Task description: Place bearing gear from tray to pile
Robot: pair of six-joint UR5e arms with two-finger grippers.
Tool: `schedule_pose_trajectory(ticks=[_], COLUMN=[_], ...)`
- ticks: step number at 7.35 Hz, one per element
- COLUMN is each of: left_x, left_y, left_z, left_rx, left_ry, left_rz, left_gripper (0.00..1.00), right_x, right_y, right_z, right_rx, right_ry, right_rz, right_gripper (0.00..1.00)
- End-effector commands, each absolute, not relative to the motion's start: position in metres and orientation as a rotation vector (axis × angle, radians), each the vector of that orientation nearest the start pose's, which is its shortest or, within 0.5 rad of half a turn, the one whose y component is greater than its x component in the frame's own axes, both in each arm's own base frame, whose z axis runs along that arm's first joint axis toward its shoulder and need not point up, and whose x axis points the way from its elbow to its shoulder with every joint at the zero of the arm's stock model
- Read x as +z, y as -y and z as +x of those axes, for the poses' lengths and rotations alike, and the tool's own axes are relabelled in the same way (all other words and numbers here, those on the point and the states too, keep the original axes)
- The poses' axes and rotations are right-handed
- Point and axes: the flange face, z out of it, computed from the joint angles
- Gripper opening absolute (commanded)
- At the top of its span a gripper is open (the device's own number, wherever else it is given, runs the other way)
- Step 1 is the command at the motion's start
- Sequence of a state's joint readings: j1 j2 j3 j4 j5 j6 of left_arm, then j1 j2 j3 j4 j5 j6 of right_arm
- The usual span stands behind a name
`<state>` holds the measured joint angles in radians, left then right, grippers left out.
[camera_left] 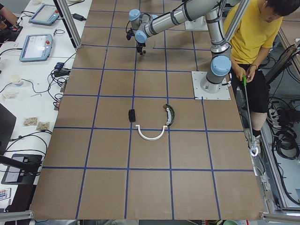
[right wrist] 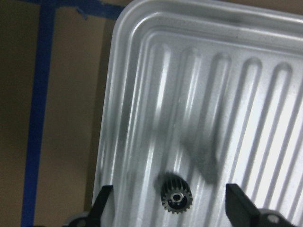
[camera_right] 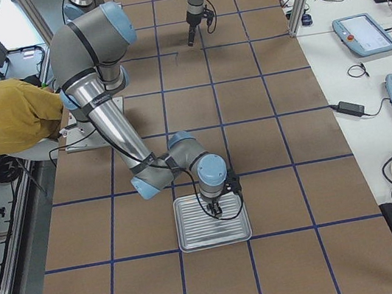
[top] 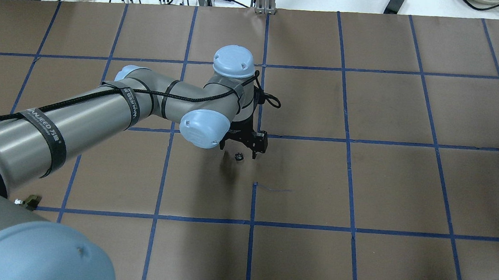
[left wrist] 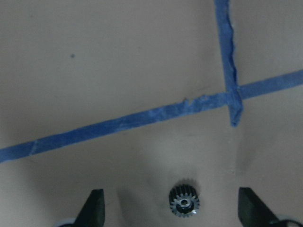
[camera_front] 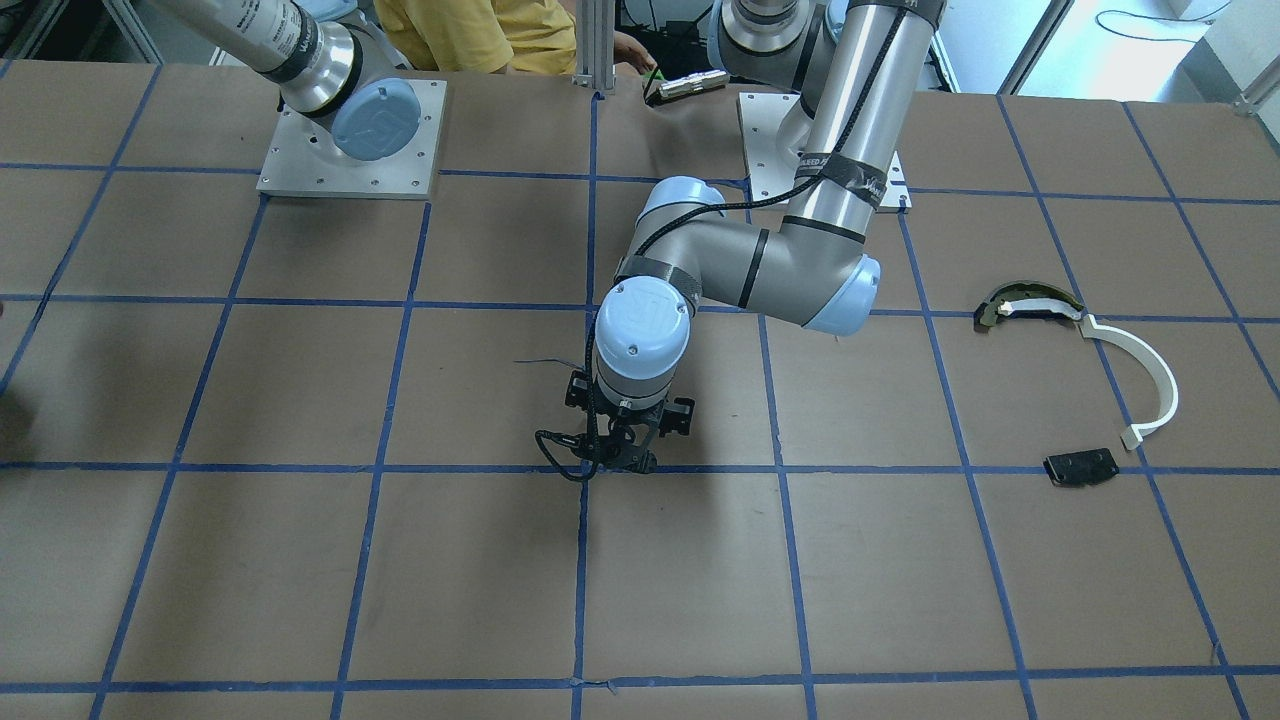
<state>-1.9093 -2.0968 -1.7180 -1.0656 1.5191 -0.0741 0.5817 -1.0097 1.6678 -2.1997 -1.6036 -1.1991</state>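
A tiny black toothed gear (right wrist: pixel 176 197) lies on the ribbed silver tray (right wrist: pixel 142 71), between the open fingers of my right gripper (right wrist: pixel 170 205), which hovers just above it. The tray (camera_right: pixel 196 244) is near the robot's right end of the table. A second small black gear (left wrist: pixel 184 203) lies on the brown table mid-table (top: pixel 239 157), between the open fingers of my left gripper (left wrist: pixel 170 196). The pile sits far off on the robot's left: a white arc strip (camera_front: pixel 1150 370), a dark curved piece (camera_front: pixel 1030 303) and a flat black plate (camera_front: pixel 1080 467).
Blue tape lines grid the brown table. Two metal arm base plates (camera_front: pixel 350 140) stand at the robot's edge. An operator in a yellow shirt (camera_left: pixel 253 33) stands behind the bases. A small tool (camera_front: pixel 685 87) lies near the central post.
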Motion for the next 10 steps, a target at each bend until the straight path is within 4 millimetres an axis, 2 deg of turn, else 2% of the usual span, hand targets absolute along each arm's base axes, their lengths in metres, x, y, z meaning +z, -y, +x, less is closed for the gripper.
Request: schedule_pose_trajectory(ticks=[1, 3, 4, 5, 6, 7, 8, 9, 10], left_x=[0.168, 0.167, 0.166, 0.165, 0.165, 0.168, 0.175, 0.191, 0.207], left_y=[0.519, 0.519, 0.519, 0.518, 0.518, 0.520, 0.520, 0.526, 0.544], left_z=[-0.332, -0.332, -0.332, -0.333, -0.332, -0.331, -0.330, -0.324, -0.292], left_rx=[0.289, 0.291, 0.296, 0.302, 0.304, 0.293, 0.275, 0.258, 0.252], left_ry=[-3.116, -3.115, -3.114, -3.104, -3.102, -3.101, -3.099, -3.104, -3.103], left_rz=[0.413, 0.411, 0.411, 0.417, 0.417, 0.420, 0.426, 0.408, 0.321], left_gripper=[0.83, 0.65, 0.52, 0.15, 0.00, 0.00, 0.00, 0.00, 0.00], right_x=[0.177, 0.182, 0.180, 0.184, 0.205, 0.241, 0.267, 0.285, 0.285], right_y=[0.456, 0.457, 0.457, 0.455, 0.458, 0.469, 0.500, 0.527, 0.541], right_z=[-0.458, -0.460, -0.460, -0.461, -0.457, -0.439, -0.390, -0.325, -0.261], right_rx=[0.076, 0.070, 0.073, 0.103, 0.111, 0.055, 0.021, 0.018, 0.027], right_ry=[-3.106, -3.110, -3.110, -3.126, -3.159, -3.199, -3.221, -3.204, -3.185], right_rz=[-0.348, -0.382, -0.382, -0.379, -0.377, -0.399, -0.455, -0.481, -0.458], right_gripper=[0.48, 0.28, 0.13, 0.03, 0.01, 0.01, 0.01, 0.00, 0.00])
